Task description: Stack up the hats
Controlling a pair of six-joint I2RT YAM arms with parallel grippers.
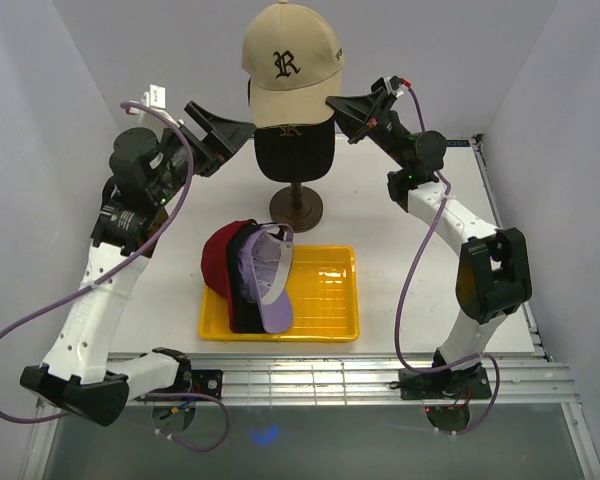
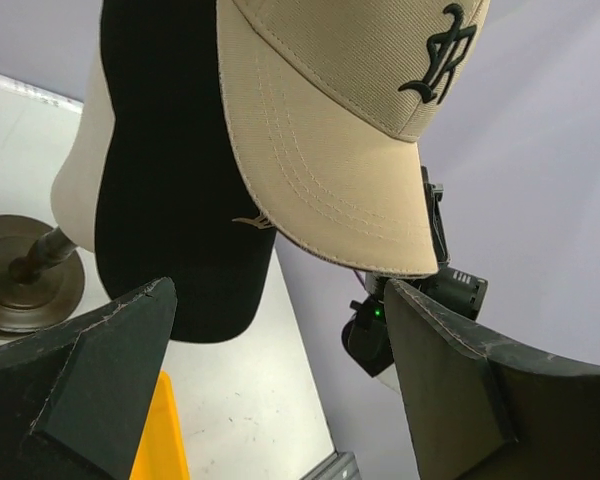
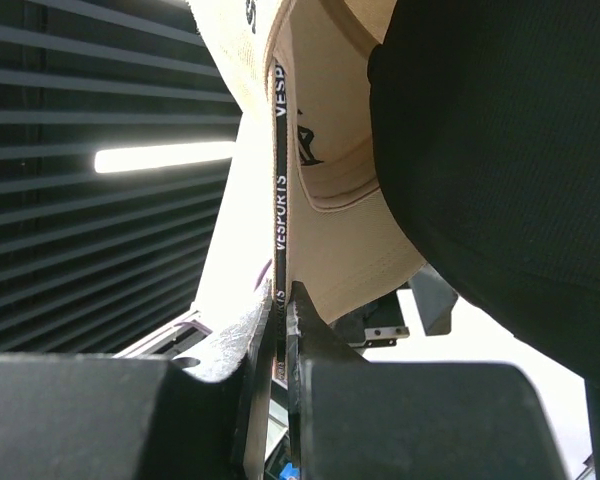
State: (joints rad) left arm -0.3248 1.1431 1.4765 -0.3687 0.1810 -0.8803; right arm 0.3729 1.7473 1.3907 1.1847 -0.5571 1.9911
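**Overhead, the tan cap tops the stand, its rim pinched by the right gripper**

Seen from above, the tan cap [image 1: 291, 58] with its dark "R" sits highest, over a black cap [image 1: 295, 150] on the stand, whose round base [image 1: 296, 208] rests on the table [image 1: 410, 250]. Both arms reach in at cap height, 1 from each side. Nearer the arm bases, a yellow tray [image 1: 330, 300] holds 3 caps nested on their sides: a red cap [image 1: 216, 262] outermost, a dark cap [image 1: 242, 290] in the middle, and a lavender cap [image 1: 272, 285] innermost.

Only the right wrist view shows the grip closely. The right gripper [image 3: 280, 308] has its 2 fingers pressed together on the tan cap's lower edge, clamping the black inner tape [image 3: 280, 170] printed "VESPORTS". That view looks up into the cap's pale underside, with the black cap filling the right of the picture.

The left wrist view shows the left gripper [image 2: 280, 300] with fingers [image 2: 100, 380] spread wide and nothing between them. It sits just below the tan brim and beside the black cap's brim, touching neither. This view alone reveals the cream mannequin head [image 2: 78, 170] under the black cap, hidden from above.
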